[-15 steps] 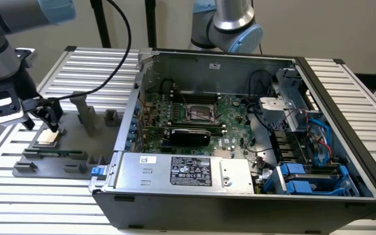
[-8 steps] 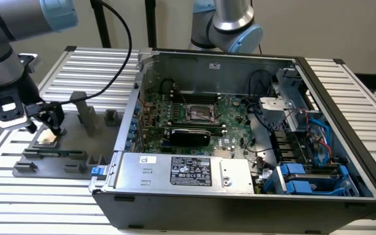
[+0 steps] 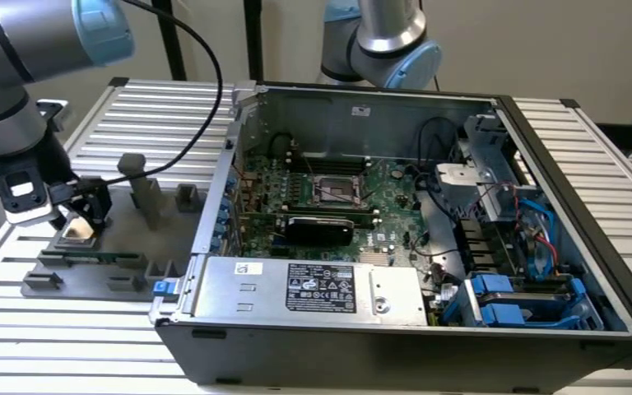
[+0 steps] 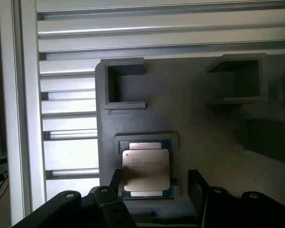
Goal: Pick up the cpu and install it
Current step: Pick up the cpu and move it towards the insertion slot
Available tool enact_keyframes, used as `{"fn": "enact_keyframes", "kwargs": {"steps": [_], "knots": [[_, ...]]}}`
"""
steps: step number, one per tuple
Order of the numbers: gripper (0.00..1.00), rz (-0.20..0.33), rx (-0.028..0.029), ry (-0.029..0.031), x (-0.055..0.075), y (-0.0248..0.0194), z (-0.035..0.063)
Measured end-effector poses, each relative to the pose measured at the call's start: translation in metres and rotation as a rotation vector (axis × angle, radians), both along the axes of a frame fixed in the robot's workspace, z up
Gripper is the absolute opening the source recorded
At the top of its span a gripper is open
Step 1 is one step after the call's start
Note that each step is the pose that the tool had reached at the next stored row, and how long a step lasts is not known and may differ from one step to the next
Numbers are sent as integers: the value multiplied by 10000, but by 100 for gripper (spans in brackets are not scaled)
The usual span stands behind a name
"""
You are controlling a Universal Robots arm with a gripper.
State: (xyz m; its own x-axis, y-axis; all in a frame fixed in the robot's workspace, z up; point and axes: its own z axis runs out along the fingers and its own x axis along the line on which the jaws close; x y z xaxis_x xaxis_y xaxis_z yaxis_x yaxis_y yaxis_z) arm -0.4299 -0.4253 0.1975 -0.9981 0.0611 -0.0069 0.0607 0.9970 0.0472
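Cpu (image 4: 146, 167) lies in a recess of the grey fixture (image 4: 194, 118), between the spread fingers of the gripper (image 4: 156, 185), seemingly untouched. Fixture posts (image 3: 149, 202) rise just beyond. Farther off stands the open computer case (image 3: 404, 346), socket (image 3: 338, 191) inside.

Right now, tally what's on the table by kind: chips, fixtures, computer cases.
cpu: 1
grey fixture: 1
open computer case: 1
Total: 3
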Motion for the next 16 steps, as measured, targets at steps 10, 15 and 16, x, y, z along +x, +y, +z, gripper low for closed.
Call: {"fn": "enact_keyframes", "kwargs": {"steps": [10, 15, 16], "knots": [[65, 1, -14, 91, -17, 48, -31], [65, 2, -21, 113, -37, 55, -62], [65, 2, -21, 121, -40, 56, -68]]}}
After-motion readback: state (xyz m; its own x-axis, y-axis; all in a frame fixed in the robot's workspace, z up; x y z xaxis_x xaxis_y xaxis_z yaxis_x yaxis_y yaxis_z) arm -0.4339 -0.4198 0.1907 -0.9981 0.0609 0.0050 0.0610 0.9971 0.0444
